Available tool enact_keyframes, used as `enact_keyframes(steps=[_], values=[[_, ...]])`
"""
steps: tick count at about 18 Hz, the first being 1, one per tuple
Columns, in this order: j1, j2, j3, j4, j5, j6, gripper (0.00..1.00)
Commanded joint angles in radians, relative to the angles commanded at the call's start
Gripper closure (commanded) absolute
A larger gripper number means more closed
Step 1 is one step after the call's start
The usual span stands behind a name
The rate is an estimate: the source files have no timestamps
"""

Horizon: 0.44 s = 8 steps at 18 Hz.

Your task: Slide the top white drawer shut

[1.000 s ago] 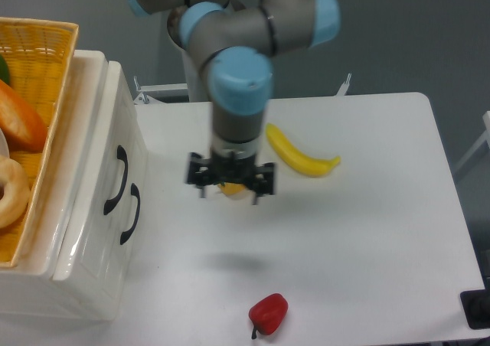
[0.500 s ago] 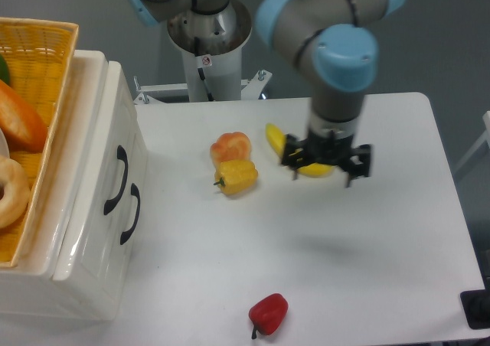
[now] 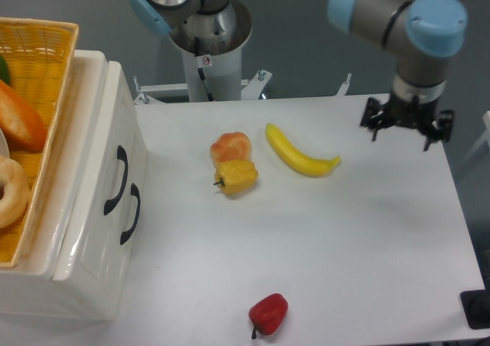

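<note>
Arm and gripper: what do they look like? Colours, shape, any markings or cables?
The arm is made of thick grey tubular links with light-blue caps on the joints. Its base column is pale grey with a small red-and-white sticker. The gripper is black and wide, with short dark prongs. No loose cables are visible.

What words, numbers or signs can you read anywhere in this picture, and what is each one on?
No text can be read.
Round red-and-white sticker on the robot's base column: a sign of some kind, too small to make out.
Cabinet, basket, table and food: no markings seen.
</note>
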<state>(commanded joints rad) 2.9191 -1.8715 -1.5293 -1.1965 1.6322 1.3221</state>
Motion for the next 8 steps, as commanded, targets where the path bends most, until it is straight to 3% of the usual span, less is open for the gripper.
enact_keyframes(steps=[8], values=[[0.04, 0.008, -0.025, 0.0, -0.015, 0.052, 0.0]])
